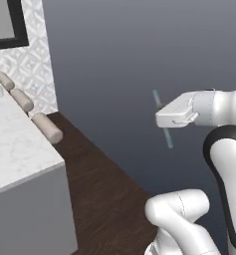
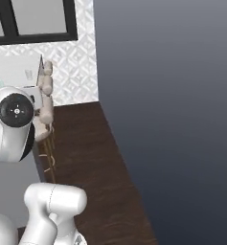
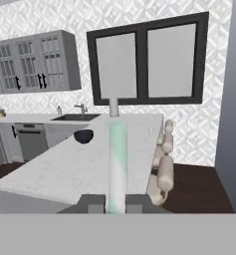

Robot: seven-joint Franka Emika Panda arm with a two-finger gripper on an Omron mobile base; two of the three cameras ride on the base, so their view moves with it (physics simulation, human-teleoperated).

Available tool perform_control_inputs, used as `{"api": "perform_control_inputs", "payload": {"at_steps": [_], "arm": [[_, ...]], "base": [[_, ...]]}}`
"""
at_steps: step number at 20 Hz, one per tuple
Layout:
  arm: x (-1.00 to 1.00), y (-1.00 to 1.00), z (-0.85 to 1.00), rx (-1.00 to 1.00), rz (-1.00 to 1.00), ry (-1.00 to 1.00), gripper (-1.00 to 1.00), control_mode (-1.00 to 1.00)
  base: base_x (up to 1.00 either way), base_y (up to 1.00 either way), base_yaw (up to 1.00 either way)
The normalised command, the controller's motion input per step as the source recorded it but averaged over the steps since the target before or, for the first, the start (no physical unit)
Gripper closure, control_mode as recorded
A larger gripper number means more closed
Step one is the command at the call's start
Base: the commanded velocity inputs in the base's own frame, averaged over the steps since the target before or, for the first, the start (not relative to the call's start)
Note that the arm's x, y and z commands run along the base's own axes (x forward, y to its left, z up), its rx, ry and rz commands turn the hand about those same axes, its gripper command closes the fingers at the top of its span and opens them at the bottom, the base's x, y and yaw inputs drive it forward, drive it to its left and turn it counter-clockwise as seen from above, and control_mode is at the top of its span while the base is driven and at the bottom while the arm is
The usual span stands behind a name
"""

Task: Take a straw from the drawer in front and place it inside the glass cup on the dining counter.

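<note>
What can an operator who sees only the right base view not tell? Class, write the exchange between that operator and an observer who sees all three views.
Operator: My view has the arm in the way. Is the straw held?
Observer: Yes. In the hand view the gripper is shut on the straw, which rises between the fingertips.
Operator: How does it sit?
Observer: In the left base view it is tilted and sticks out above and below the hand.
Operator: What lies on the dining counter?
Observer: A dark bowl on the dining counter.
</note>
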Motion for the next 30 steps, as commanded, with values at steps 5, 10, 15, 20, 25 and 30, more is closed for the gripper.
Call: {"api": "perform_control_inputs", "payload": {"at_steps": [5, 10, 15, 20, 25, 30], "arm": [[0.0, 0.0, 0.0, 0.0, 0.0, 0.0, 1.0, 1.0], [0.0, 0.0, 0.0, 0.0, 0.0, 0.0, 1.0, 1.0], [0.0, 0.0, 0.0, 0.0, 0.0, 0.0, 1.0, 1.0], [0.0, 0.0, 0.0, 0.0, 0.0, 0.0, 1.0, 1.0], [0.0, 0.0, 0.0, 0.0, 0.0, 0.0, 1.0, 1.0], [0.0, 0.0, 0.0, 0.0, 0.0, 0.0, 1.0, 1.0]], "base": [[0.63, -0.85, 0.42], [0.67, -0.84, 0.41], [0.79, -0.78, 0.42], [0.95, -0.68, 0.43], [0.99, -0.59, 0.45], [0.88, -0.7, 0.42]]}}
